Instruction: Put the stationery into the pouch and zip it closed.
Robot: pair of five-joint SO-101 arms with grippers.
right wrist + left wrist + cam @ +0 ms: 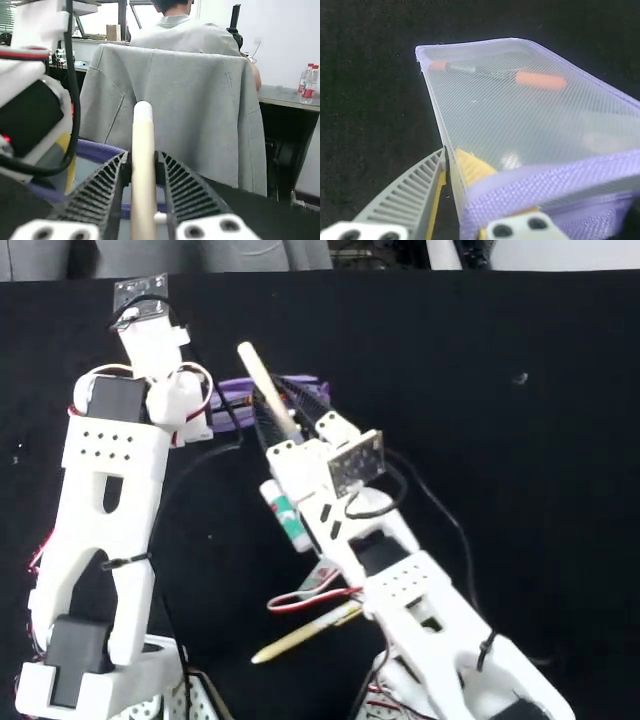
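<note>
The clear pouch (pixel 520 115) with purple trim (pixel 262 389) lies at the back of the black table, and orange items show through its wall. My left gripper (pixel 451 155) (pixel 214 406) is shut on the pouch's purple edge at its left end. My right gripper (pixel 143 160) (pixel 283 422) is shut on a cream pen (pixel 143 150) (pixel 262 375). The pen sticks up and back over the pouch. A white glue stick (pixel 285 515) with a green band lies beside the right arm. A cream pencil (pixel 305 632) lies near the front edge.
The black cloth (pixel 520 440) covers the table, with free room on the right half. A red cable loop (pixel 305 595) hangs from the right arm above the pencil. The left arm's base (pixel 90 660) stands at the front left.
</note>
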